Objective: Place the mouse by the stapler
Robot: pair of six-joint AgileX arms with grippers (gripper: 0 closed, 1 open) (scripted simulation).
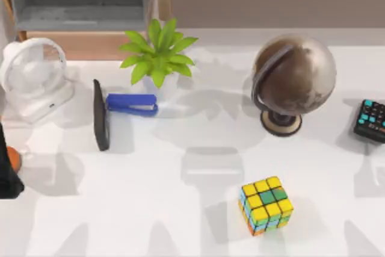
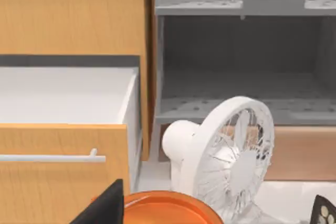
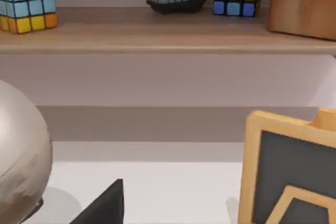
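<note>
The mouse is out of view. The blue stapler [image 1: 132, 104] lies at the back left of the table, just right of a thin black slab [image 1: 100, 114] and in front of a potted plant [image 1: 157, 55]. My left arm [image 1: 7, 170] is a dark shape at the table's left edge, well left of and nearer than the stapler. A dark part of my left gripper [image 2: 105, 207] shows in the left wrist view over an orange dish [image 2: 168, 211]. A dark part of my right gripper [image 3: 102, 205] shows low in the right wrist view, beside the globe [image 3: 21, 150].
A white fan [image 1: 33, 76] stands at the back left, a brown globe [image 1: 293, 79] at the back right, and a calculator [image 1: 372, 120] at the right edge. A colourful cube [image 1: 265, 204] sits front centre. An open drawer [image 2: 68, 129] and a framed blackboard [image 3: 291, 171] are close.
</note>
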